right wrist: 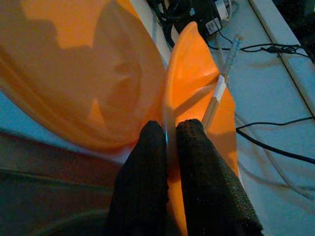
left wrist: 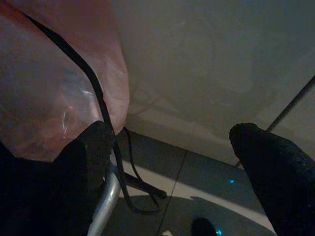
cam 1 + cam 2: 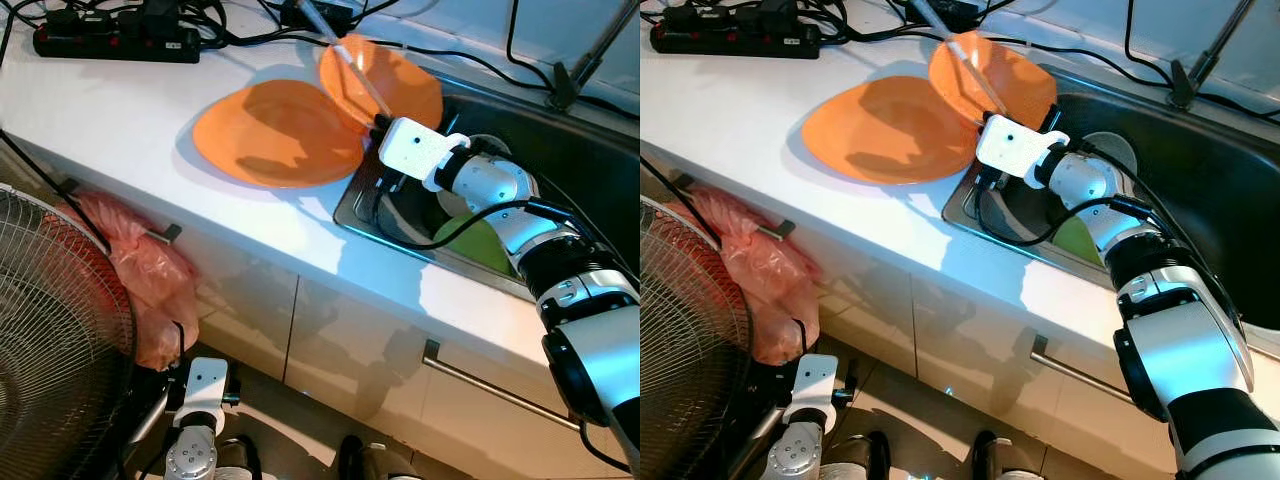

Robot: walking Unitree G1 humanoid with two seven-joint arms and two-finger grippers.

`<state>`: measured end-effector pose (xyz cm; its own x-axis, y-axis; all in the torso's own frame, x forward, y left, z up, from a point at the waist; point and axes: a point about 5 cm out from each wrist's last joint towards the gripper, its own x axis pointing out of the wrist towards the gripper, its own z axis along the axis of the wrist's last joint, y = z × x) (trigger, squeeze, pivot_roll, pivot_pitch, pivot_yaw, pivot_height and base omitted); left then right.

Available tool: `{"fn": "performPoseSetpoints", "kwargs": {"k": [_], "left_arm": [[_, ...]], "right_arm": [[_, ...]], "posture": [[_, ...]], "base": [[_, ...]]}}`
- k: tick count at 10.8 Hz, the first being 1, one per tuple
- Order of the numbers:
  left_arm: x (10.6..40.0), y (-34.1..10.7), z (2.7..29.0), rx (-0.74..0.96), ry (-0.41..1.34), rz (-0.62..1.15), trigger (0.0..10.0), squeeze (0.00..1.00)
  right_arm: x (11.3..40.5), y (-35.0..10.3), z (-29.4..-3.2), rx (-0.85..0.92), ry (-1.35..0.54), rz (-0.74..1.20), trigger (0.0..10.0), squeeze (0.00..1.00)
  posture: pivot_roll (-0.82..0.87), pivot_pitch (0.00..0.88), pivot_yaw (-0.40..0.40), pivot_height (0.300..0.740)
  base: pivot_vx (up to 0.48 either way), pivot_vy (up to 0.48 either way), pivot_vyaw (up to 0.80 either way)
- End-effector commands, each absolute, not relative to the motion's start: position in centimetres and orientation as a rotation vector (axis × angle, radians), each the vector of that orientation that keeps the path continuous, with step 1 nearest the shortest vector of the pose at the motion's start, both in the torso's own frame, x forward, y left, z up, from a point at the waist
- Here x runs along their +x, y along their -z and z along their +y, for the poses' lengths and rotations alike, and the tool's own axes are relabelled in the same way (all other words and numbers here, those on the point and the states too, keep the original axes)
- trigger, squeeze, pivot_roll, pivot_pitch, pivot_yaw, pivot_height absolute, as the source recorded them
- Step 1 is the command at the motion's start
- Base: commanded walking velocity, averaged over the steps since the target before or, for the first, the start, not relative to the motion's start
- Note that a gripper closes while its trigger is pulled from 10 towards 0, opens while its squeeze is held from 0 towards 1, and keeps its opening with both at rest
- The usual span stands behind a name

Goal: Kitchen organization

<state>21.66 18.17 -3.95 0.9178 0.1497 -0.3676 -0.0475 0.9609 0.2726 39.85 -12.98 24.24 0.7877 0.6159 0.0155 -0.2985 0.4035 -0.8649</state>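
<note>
The right gripper (image 1: pixel 167 142) pinches the rim of a tilted round orange plastic plate (image 3: pixel 385 80), which stands on edge at the steel sink's (image 3: pixel 600 170) left rim, leaning against a second orange plate (image 3: pixel 275 130) lying flat on the white tabletop (image 3: pixel 110 120) left of the sink. The held plate lies straight ahead of the fingers, its face turned upward. Two orange plates in all; one clear tube (image 3: pixel 350 65) crosses the tilted one. The left gripper (image 2: pixel 172 162) hangs open, idle, far below the sink by a pink bag (image 3: pixel 140 270).

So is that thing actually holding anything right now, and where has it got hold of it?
Yes: the right claw pinches the tilted orange plate by its rim, at the sink's edge. The left claw hangs open, holding nothing.
</note>
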Motion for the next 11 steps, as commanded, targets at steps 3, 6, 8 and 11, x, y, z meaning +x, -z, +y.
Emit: {"fn": "performPoseSetpoints", "kwargs": {"k": [3, 6, 8, 11], "left_arm": [[21.0, 4.6, 17.8, 0.261, -0.105, 0.433, 10.0, 0.0], [21.1, 4.5, 17.8, 0.259, -0.108, 0.43, 10.0, 0.0], [21.2, 4.5, 17.7, 0.26, -0.107, 0.431, 10.0, 0.0], [21.3, 4.4, 17.8, 0.265, -0.11, 0.428, 10.0, 0.0]], "right_arm": [[39.9, -24.6, -13.2, -1.027, -0.593, -0.364, 10.0, 0.0], [39.9, -25.7, -13.0, -1.055, -0.568, -0.428, 10.0, 0.0], [39.8, -26.6, -12.8, -1.055, -0.548, -0.474, 10.0, 0.0], [39.7, -27.4, -12.5, -1.064, -0.524, -0.536, 10.0, 0.0]], "posture": [[0.05, 0.162, -0.104, 0.74], [0.04, 0.162, -0.11, 0.74], [0.05, 0.164, -0.111, 0.74], [0.04, 0.166, -0.109, 0.74]], "base": [[0.0, 0.0, 0.0], [0.0, 0.0, 0.0], [0.0, 0.0, 0.0], [0.0, 0.0, 0.0]]}}
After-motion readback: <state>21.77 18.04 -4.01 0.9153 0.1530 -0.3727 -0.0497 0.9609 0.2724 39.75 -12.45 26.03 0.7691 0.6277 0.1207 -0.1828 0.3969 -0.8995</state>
